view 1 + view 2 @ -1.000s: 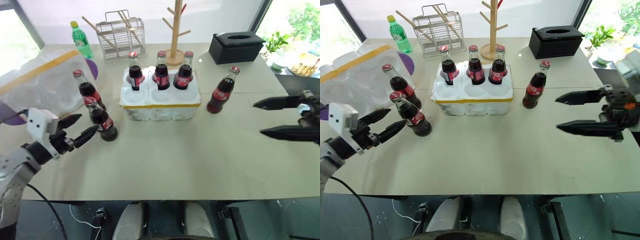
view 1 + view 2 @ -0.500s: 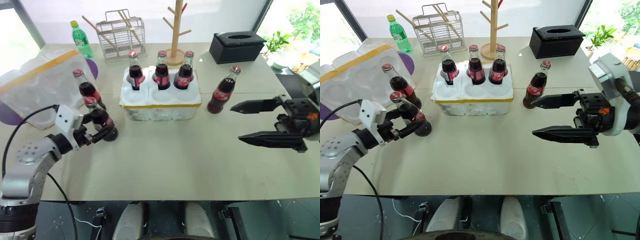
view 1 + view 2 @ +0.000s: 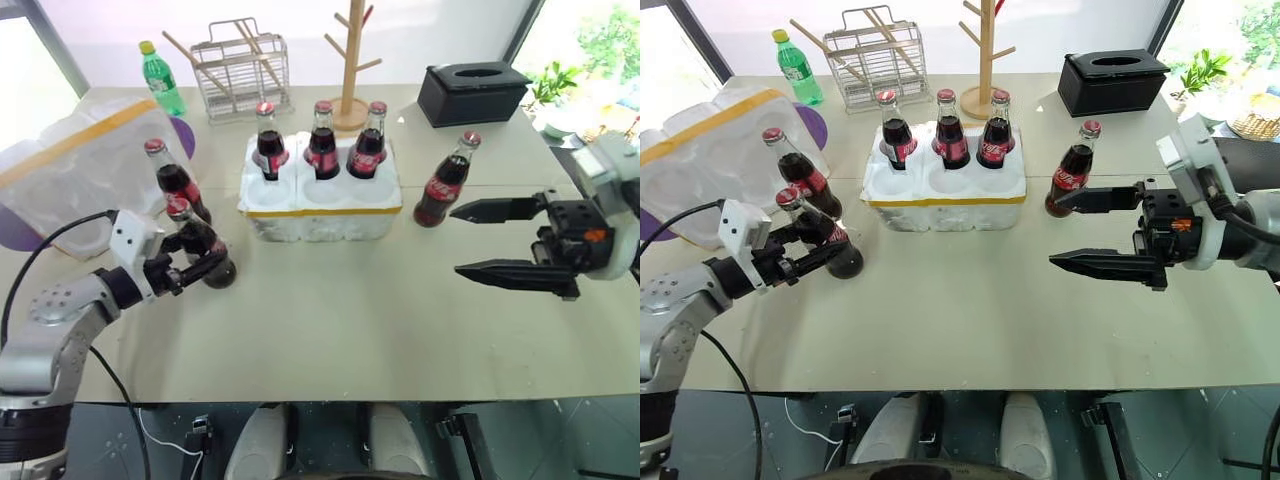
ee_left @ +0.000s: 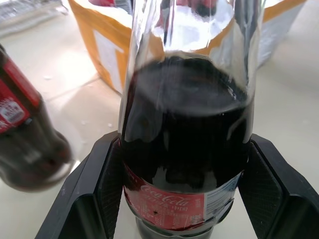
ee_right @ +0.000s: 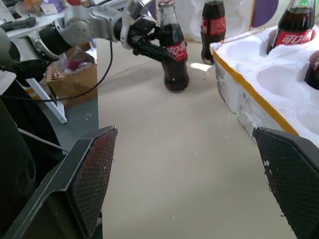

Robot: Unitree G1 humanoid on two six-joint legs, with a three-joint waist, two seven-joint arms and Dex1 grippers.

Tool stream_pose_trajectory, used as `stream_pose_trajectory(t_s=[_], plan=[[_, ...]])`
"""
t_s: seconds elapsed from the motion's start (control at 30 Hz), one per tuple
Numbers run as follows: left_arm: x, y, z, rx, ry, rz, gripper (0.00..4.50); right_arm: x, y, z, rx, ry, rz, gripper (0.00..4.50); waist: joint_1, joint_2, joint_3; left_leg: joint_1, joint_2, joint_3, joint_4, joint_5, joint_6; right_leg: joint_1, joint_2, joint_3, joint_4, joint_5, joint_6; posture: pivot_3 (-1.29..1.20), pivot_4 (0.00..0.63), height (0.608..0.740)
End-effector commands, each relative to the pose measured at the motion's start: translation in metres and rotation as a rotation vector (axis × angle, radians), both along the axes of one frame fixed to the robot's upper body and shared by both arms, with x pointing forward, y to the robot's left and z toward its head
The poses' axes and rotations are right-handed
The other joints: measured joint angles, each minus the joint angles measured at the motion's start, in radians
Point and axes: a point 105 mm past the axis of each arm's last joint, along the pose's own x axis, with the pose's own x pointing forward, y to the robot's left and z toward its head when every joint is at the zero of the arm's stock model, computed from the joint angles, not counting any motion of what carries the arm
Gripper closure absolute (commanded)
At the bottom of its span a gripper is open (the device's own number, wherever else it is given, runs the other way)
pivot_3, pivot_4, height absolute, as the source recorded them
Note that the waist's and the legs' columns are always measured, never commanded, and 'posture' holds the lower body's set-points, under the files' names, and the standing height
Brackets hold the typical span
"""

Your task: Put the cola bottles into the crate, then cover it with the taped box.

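Cola bottles (image 3: 323,148): six in all, standing up straight. Three in the back holes of the crate (image 3: 320,212), in the middle of the worktop (image 3: 330,320). Three front holes open and white. One lone bottle (image 3: 441,188) just beside the right end of the crate. Two more on the left, near the taped box (image 3: 80,165): a back bottle (image 3: 176,182) and a front bottle (image 3: 207,250), close together.

Left pincer (image 3: 198,268): closed on the front bottle, low down, with a finger (image 4: 94,194) pressed on each side by the red label. Bottom of that bottle on the worktop.

Right pincer (image 3: 455,240): wide open, holding nothing. Up over the worktop to the right of the crate, tips pointing toward the lone bottle and the crate's end, not touching either.

Lots of bare worktop in front of the crate, all the way to the near edge. Only a small gap between the front bottle and the left end of the crate. Open room on the right too, under the open pincer.

Taped box at the far left, near the worktop's edge. Purple plate (image 3: 187,135) mostly hidden behind it.

Along the back edge: green bottle (image 3: 160,80), wire rack (image 3: 240,65), wooden peg stand (image 3: 350,60) with its top cut off, black tissue box (image 3: 472,92).

Top of the front bottle cut off in the left wrist view. Back bottle there blurry and half out of the picture.
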Motion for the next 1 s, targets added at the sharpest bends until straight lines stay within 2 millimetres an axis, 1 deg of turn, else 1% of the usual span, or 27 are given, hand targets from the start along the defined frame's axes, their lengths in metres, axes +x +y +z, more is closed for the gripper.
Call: stream_pose_trajectory(t_s=[0.03,0.17,0.27,0.33,0.37,0.47,0.53,0.6,0.67,0.77,0.87,0.93,1.0], plan=[[-0.009,-0.033,0.059,-0.103,-0.102,-0.176,1.9,-0.002,0.003,0.006,0.0,-0.054,0.008,0.0,0.007,-0.002,0.001,-0.001,0.0,0.0,0.0,0.0,0.0,0.0,0.0,0.0,0.0,0.0,0.0,0.0,0.15,0.74],[-0.005,-0.059,0.086,-0.187,-0.111,-0.284,1.9,-0.001,0.005,0.005,0.009,-0.058,-0.004,0.0,0.008,-0.004,0.002,-0.002,-0.002,-0.002,0.002,0.0,0.0,0.001,0.0,-0.001,0.0,0.001,0.001,0.0,0.15,0.74],[0.002,-0.081,0.108,-0.251,-0.131,-0.361,1.9,-0.001,0.007,0.006,0.02,-0.064,-0.017,0.0,0.002,-0.004,0.003,-0.001,-0.002,-0.002,0.002,0.0,0.0,0.001,0.001,-0.001,0.001,0.001,0.002,0.0,0.15,0.74],[0.01,-0.094,0.123,-0.28,-0.171,-0.388,1.9,0.0,0.005,0.006,0.03,-0.066,-0.037,0.0,0.002,-0.005,0.003,-0.001,-0.002,-0.002,0.002,0.0,0.0,0.0,0.002,-0.001,0.001,0.002,0.003,0.0,0.15,0.74],[0.021,-0.1,0.13,-0.279,-0.207,-0.366,1.9,0.001,0.004,0.006,0.032,-0.067,-0.048,0.0,0.002,-0.005,0.003,-0.001,-0.002,-0.002,0.002,0.001,0.0,0.0,0.002,-0.001,0.001,0.002,0.003,0.0,0.15,0.74],[0.043,-0.114,0.139,-0.248,-0.286,-0.314,1.9,0.003,0.003,0.006,0.035,-0.079,-0.072,0.0,0.002,-0.005,0.003,-0.001,-0.003,-0.001,0.003,0.001,0.0,0.001,0.003,-0.001,0.001,0.002,0.004,0.0,0.15,0.74],[0.057,-0.127,0.132,-0.156,-0.341,-0.295,1.9,0.005,0.004,0.006,0.04,-0.095,-0.093,0.0,0.0,-0.005,0.003,-0.001,-0.003,0.0,0.003,0.001,0.0,0.001,0.003,-0.001,0.001,0.002,0.004,0.0,0.15,0.74],[0.063,-0.137,0.128,-0.178,-0.333,-0.308,1.9,0.007,0.005,0.006,0.043,-0.107,-0.112,0.0,0.0,-0.005,0.003,-0.001,-0.004,0.0,0.003,0.001,0.0,0.001,0.003,-0.001,0.001,0.002,0.004,0.0,0.15,0.74],[0.071,-0.145,0.12,-0.148,-0.35,-0.3,1.9,0.01,0.005,0.005,0.044,-0.12,-0.138,0.0,0.002,-0.006,0.003,-0.001,-0.003,0.0,0.003,0.001,0.0,0.001,0.004,-0.001,0.001,0.002,0.004,0.0,0.15,0.74],[0.081,-0.153,0.11,-0.092,-0.375,-0.275,1.9,0.014,0.002,0.003,0.04,-0.131,-0.183,0.0,0.002,-0.006,0.003,-0.001,-0.003,0.0,0.003,0.001,0.0,0.0,0.004,-0.001,0.001,0.002,0.004,0.0,0.15,0.74],[0.091,-0.157,0.101,-0.048,-0.361,-0.244,1.9,0.021,-0.003,-0.001,0.013,-0.137,-0.237,0.0,0.002,-0.006,0.003,-0.001,-0.003,0.0,0.003,0.001,0.0,0.001,0.003,-0.001,0.001,0.002,0.004,0.0,0.15,0.74],[0.098,-0.161,0.097,-0.009,-0.374,-0.216,1.9,0.025,-0.006,-0.004,0.006,-0.142,-0.26,0.0,0.002,-0.006,0.003,-0.001,-0.003,0.0,0.003,0.001,0.0,0.001,0.003,-0.001,0.001,0.002,0.004,0.0,0.15,0.74],[0.101,-0.165,0.095,0.011,-0.376,-0.219,1.9,0.028,-0.007,-0.005,0.006,-0.148,-0.274,0.0,0.002,-0.006,0.004,-0.001,-0.003,0.0,0.003,0.001,0.0,0.001,0.003,-0.001,0.001,0.002,0.004,0.0,0.15,0.74]])
